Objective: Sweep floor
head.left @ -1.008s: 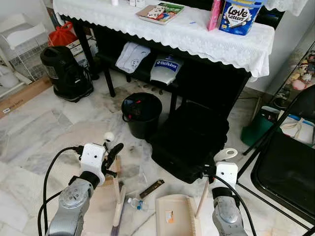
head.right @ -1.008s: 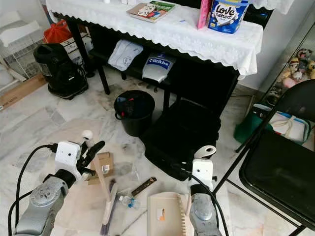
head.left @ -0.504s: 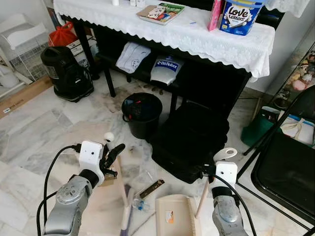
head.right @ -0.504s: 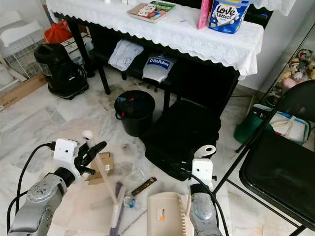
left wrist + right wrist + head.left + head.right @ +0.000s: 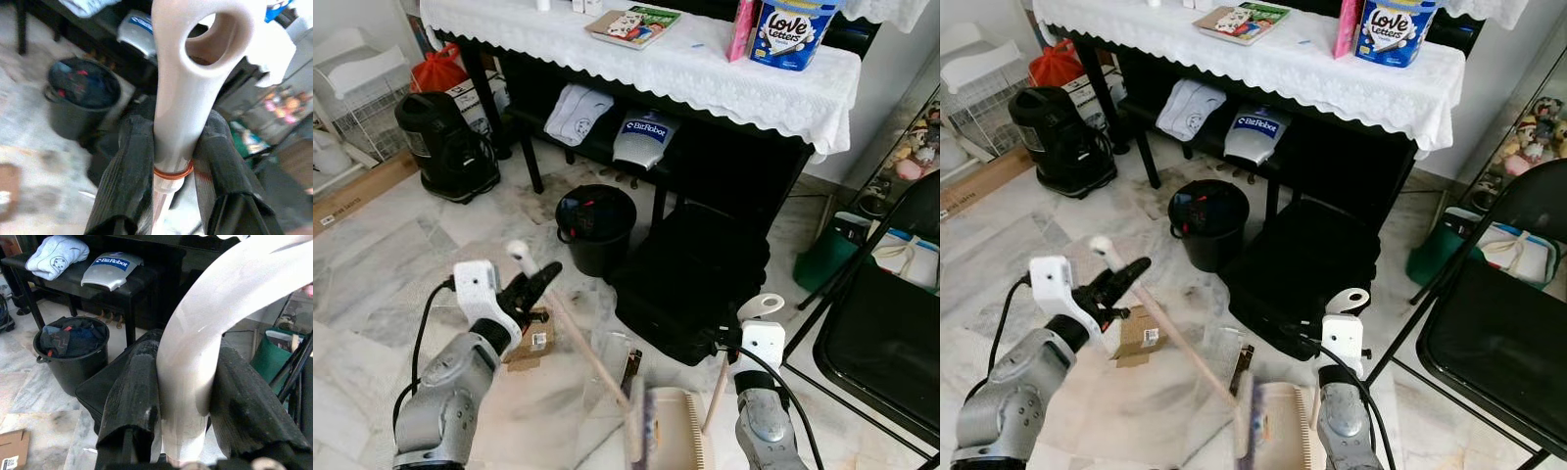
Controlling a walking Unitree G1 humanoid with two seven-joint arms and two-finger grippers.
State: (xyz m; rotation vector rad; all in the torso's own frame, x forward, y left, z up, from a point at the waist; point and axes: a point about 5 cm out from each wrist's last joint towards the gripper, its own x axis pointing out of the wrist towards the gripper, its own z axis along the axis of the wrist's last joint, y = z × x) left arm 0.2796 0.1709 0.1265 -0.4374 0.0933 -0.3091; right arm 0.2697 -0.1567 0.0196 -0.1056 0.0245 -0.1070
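The left gripper (image 5: 536, 286) pinches the broom (image 5: 578, 349) handle, bristles (blurred) touching the dustpan (image 5: 671, 439). To the right, the right gripper (image 5: 183, 401) is clamped on the dustpan's pale handle (image 5: 761, 307).

Broom head (image 5: 636, 431) blurred beside dustpan (image 5: 671, 436), whose lower part is cut off by frame edge w/ bristles indistinct; bin (image 5: 595, 227) contents too small to tell.
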